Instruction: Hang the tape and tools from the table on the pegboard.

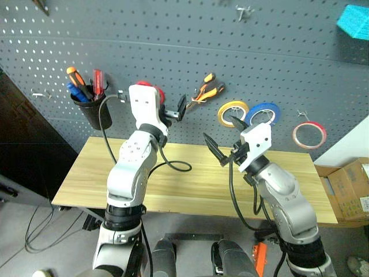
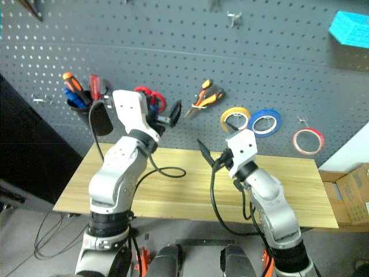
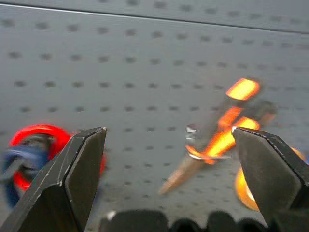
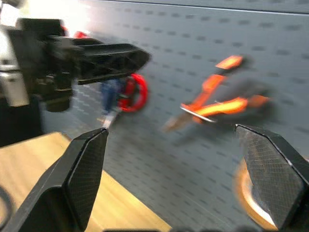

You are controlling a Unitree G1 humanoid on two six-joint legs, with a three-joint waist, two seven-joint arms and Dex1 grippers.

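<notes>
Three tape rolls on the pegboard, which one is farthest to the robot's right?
The red tape ring, thin with a pale inner rim. It hangs apart, right of the blue roll, which sits beside the yellow roll.

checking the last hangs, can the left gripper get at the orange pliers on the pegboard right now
Probably yes: the left gripper is open, empty and beside the pliers on the pegboard, with nothing between them.

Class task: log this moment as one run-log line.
left hand: open, empty | right hand: open, empty | pliers, red tape: hung on pegboard
</notes>
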